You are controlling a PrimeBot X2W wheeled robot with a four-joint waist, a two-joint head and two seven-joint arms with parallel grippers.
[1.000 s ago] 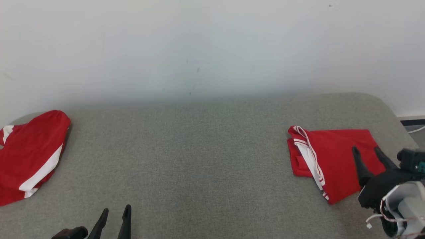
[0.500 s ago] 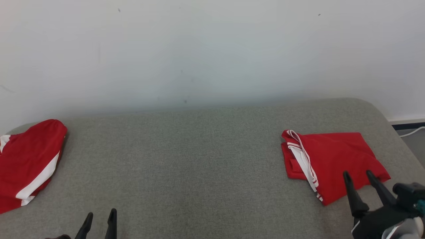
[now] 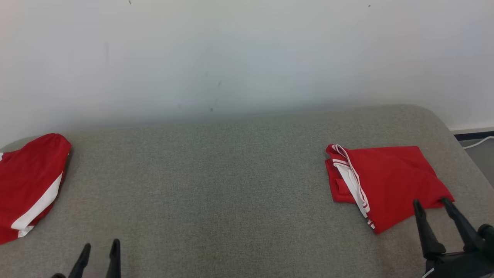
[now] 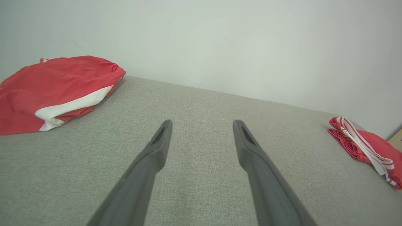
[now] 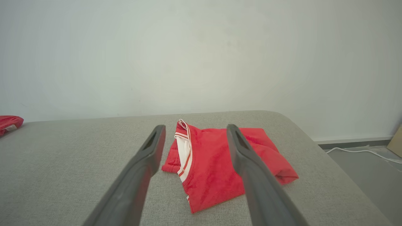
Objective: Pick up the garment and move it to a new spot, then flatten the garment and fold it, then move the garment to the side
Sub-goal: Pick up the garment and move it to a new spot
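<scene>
1. Where the work lies: a folded red fabric garment (image 3: pixel 393 177) with white striped trim along its left edge rests on the right side of a grey fabric-covered counter (image 3: pixel 216 173), close to the rounded far-right corner and in front of a plain white wall (image 3: pixel 247 58).
2. The right gripper (image 3: pixel 430 201) sits at the near-right corner of that garment with its two long dark fingers spread wide and nothing between them. I cannot tell whether one tip brushes the cloth.
3. The left gripper (image 3: pixel 101 243) hovers low over bare counter at the near left, its fingers also apart and empty.
4. My reading: this garment is already folded and set aside, so the step in hand is letting go cleanly.
5. To do that well, I would lift the right fingers straight up before pulling back, because a dragged tip could catch the near corner and open the fold.
6. How the garment looks: a flat, roughly rectangular bundle of soft, thin layers. The striped edge is bunched at the far left and the near-left corner comes to a point.
7. A crumpled red fabric garment (image 3: pixel 27 181) with a broad white band lies well apart at the counter's far-left edge, unfolded. I judge it the likely next pick, a job for the left arm.
</scene>
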